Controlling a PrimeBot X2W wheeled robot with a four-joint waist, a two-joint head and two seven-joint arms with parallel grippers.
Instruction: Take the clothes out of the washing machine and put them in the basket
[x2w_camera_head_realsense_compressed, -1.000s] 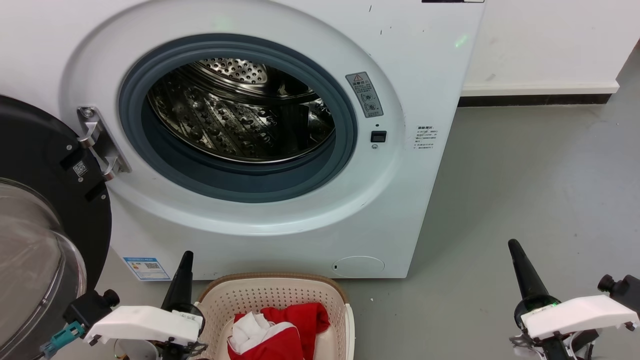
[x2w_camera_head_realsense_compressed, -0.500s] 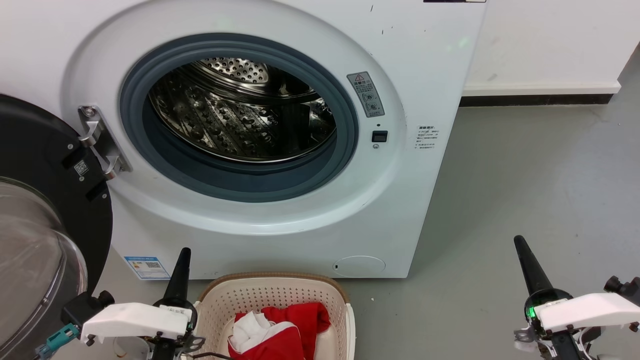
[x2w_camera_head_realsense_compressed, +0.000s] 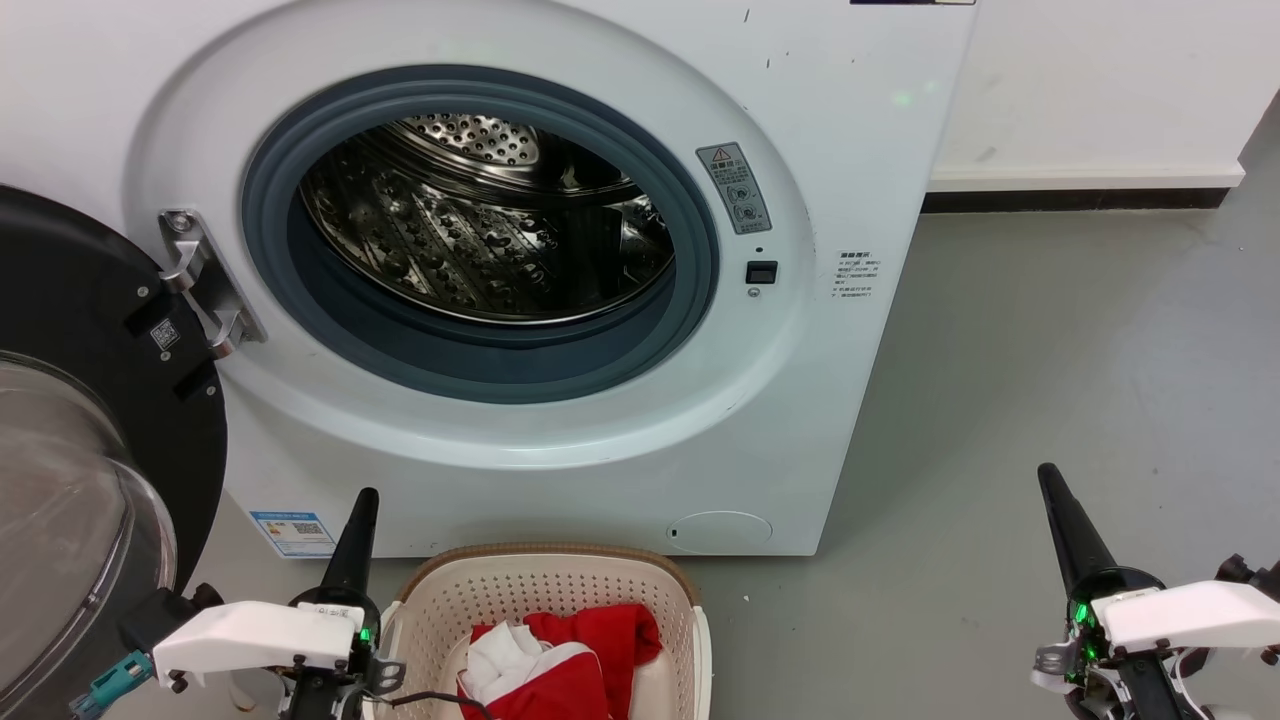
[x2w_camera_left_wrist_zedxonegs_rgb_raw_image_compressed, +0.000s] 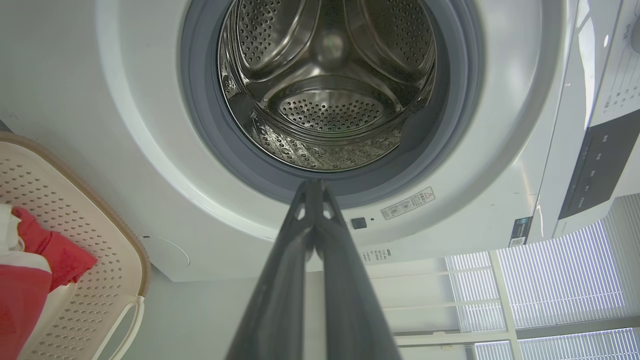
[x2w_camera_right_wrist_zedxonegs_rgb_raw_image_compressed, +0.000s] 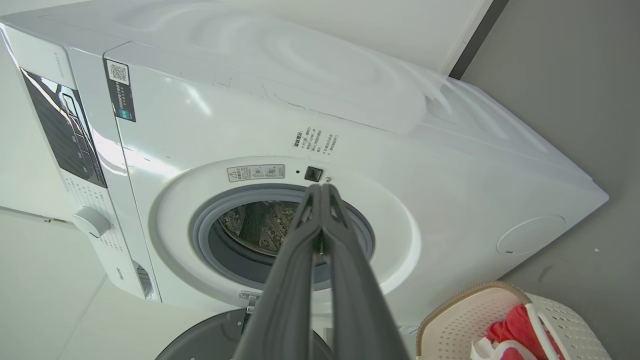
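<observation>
The white washing machine (x2w_camera_head_realsense_compressed: 830, 120) stands with its door (x2w_camera_head_realsense_compressed: 80, 400) swung open to the left. Its steel drum (x2w_camera_head_realsense_compressed: 480, 240) holds no fabric that I can see; the left wrist view looks straight into the drum (x2w_camera_left_wrist_zedxonegs_rgb_raw_image_compressed: 330, 100). The red and white clothes (x2w_camera_head_realsense_compressed: 560, 660) lie in the cream basket (x2w_camera_head_realsense_compressed: 540, 580) on the floor before the machine, also seen as clothes (x2w_camera_left_wrist_zedxonegs_rgb_raw_image_compressed: 30, 270) in the basket (x2w_camera_left_wrist_zedxonegs_rgb_raw_image_compressed: 80, 240), and as clothes (x2w_camera_right_wrist_zedxonegs_rgb_raw_image_compressed: 510, 332) in the basket (x2w_camera_right_wrist_zedxonegs_rgb_raw_image_compressed: 470, 315). My left gripper (x2w_camera_head_realsense_compressed: 365, 497) is shut beside the basket's left rim. My right gripper (x2w_camera_head_realsense_compressed: 1047, 472) is shut, over bare floor at the right. Both grippers (x2w_camera_left_wrist_zedxonegs_rgb_raw_image_compressed: 314, 184) (x2w_camera_right_wrist_zedxonegs_rgb_raw_image_compressed: 322, 187) hold nothing.
Grey floor (x2w_camera_head_realsense_compressed: 1080, 350) stretches right of the machine to a white wall with a dark skirting (x2w_camera_head_realsense_compressed: 1080, 198). The open door's glass bowl (x2w_camera_head_realsense_compressed: 70, 520) bulges out at the left edge, close to my left arm. Window blinds (x2w_camera_left_wrist_zedxonegs_rgb_raw_image_compressed: 550, 280) show in the left wrist view.
The left gripper has hardly moved, and the right gripper has drifted slightly right and up. The clothes and basket have not moved.
</observation>
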